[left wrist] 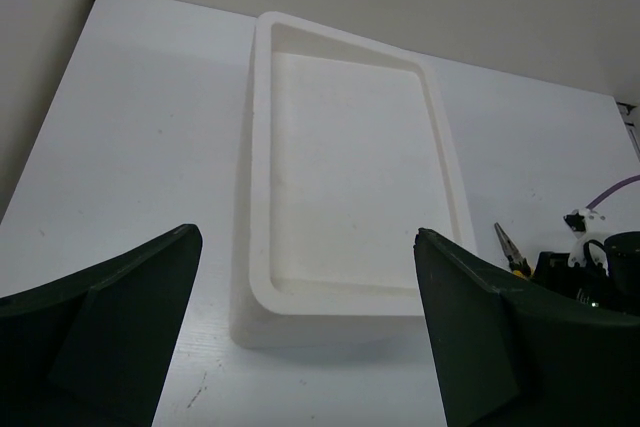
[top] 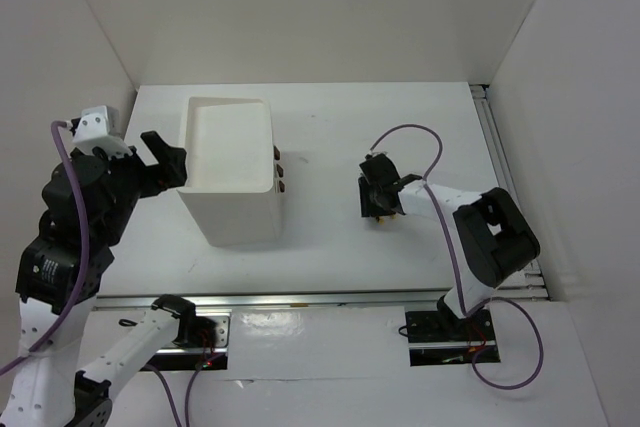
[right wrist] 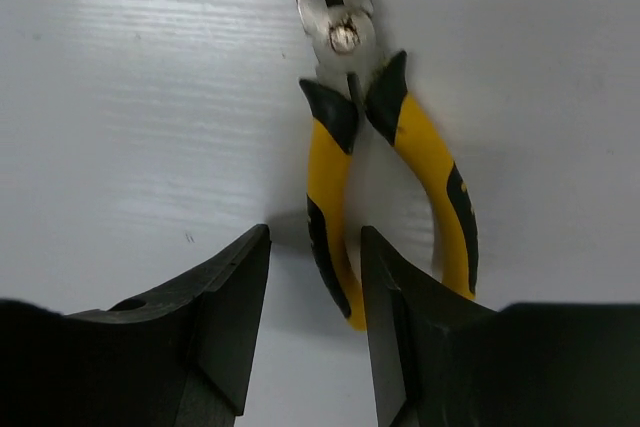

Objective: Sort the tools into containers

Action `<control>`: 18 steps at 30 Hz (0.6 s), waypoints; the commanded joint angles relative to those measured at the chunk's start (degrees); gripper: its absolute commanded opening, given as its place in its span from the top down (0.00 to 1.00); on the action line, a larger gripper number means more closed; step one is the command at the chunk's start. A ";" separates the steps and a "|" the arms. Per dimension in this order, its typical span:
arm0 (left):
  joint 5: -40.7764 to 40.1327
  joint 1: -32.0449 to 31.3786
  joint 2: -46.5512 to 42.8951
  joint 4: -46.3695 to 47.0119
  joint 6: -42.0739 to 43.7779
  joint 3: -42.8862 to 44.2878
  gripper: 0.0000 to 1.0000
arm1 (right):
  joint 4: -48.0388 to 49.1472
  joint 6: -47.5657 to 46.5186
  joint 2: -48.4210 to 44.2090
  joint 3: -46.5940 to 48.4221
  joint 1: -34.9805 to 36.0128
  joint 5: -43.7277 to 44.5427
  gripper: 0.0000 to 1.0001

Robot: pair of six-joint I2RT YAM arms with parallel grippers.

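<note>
right gripper (right wrist: 315, 237) half spread over one handle of the pliers (right wrist: 345, 42)

top view: the right gripper is low over the white table (top: 330, 117), well apart from the white box unit (top: 230, 187). the pliers are almost hidden under it; only a bit of yellow shows. the left gripper (top: 160, 162) hangs just beside the left wall of the box, wide spread and empty. dark drawer handles (top: 279, 172) stick out on the right side of the box.

left wrist view: the top bin (left wrist: 262, 147) is smooth matt plastic with rounded corners, and nothing shows inside it. to the right, on the table, the thin metal nose of the pliers points away.

right wrist view: the pliers lie flat. one yellow-and-black handle runs between the two dark fingers (right wrist: 230, 327), which are partly apart and do not pinch it yet; the other handle passes outside the right finger. the jaws of the tool are bare grey steel with a round rivet.

judgement: the tool looks stiff and rather heavy at the head, and the handle sleeves look rubbery, so not slippery. held by one handle only, it may swing at the rivet and tip nose down; a hold closer to the rivet seems safer.
</note>
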 commanded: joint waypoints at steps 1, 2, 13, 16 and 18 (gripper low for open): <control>-1.44 -0.09 -1.60 0.21 -0.26 -1.05 0.00 | 0.61 -0.36 4.69 2.06 0.05 -0.44 0.51; -1.45 -0.09 -1.60 0.21 -0.26 -1.57 0.00 | 0.61 -0.36 5.48 2.07 0.05 0.08 0.53; -1.98 -0.09 -3.80 0.21 -0.79 -2.10 0.00 | -6.42 3.23 -1.97 21.10 6.02 3.78 1.00; -1.98 -0.09 -4.33 0.21 -0.79 -2.80 0.00 | -6.95 3.85 -3.12 29.18 7.34 3.07 1.00; -1.98 -0.09 -4.33 0.21 -1.31 -3.51 0.00 | -6.95 3.85 -3.13 32.55 8.49 2.46 1.00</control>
